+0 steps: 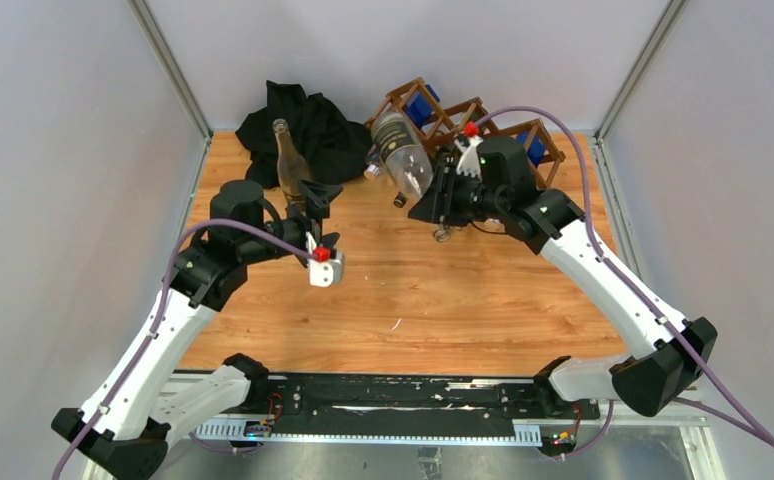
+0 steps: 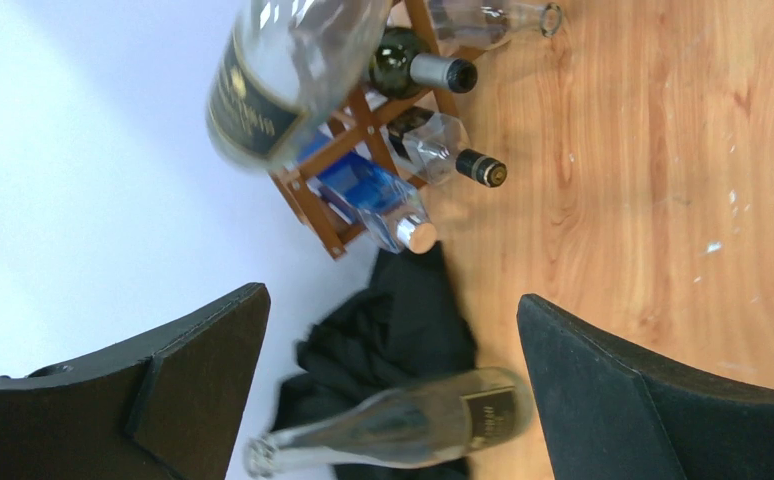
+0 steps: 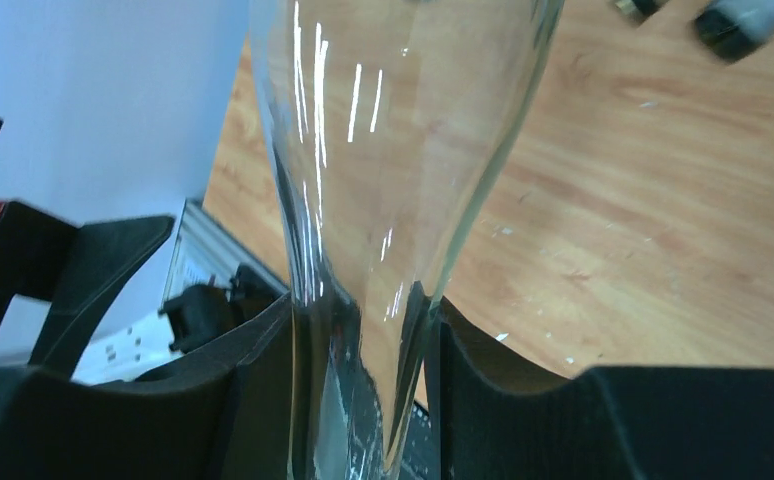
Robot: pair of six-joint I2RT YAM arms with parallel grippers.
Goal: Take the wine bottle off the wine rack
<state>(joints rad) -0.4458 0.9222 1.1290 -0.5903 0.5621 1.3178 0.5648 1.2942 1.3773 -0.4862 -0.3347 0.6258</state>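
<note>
Black fingers (image 3: 263, 400) of the right gripper (image 3: 363, 340) sit closest to us, squeezed tight on the thin neck of the wine bottle (image 3: 403, 150). Glass fills the whole gap between them.

From above, the right gripper (image 1: 431, 205) holds the wine bottle (image 1: 403, 150) up in the air, tipped over, with its fat end pointing back at the wine rack (image 1: 403, 90). It looks like it is out of its hole and just in front of the rack, but I cannot be sure the fat end is all the way out. Other bottles lie in the rack, and one is a blue bottle (image 1: 423, 103).

The left gripper (image 1: 321, 215) is wide open and holds nothing. It hangs over the table (image 1: 413, 300), well apart from the wine bottle and near a second bottle (image 1: 288, 160) by a black cloth (image 1: 308, 125).

I think the wine bottle is hard, smooth and slippery, because it is shiny glass. It would break if it fell. You can see right through it, so it is likely empty and not very heavy. Even so, the fat end is far from the fingers, so it may want to swing down or spin in the grip.

The neck seems the best place to hold, since the fat part looks too wide for the fingers. A firm squeeze and slow moves feel safest.
</note>
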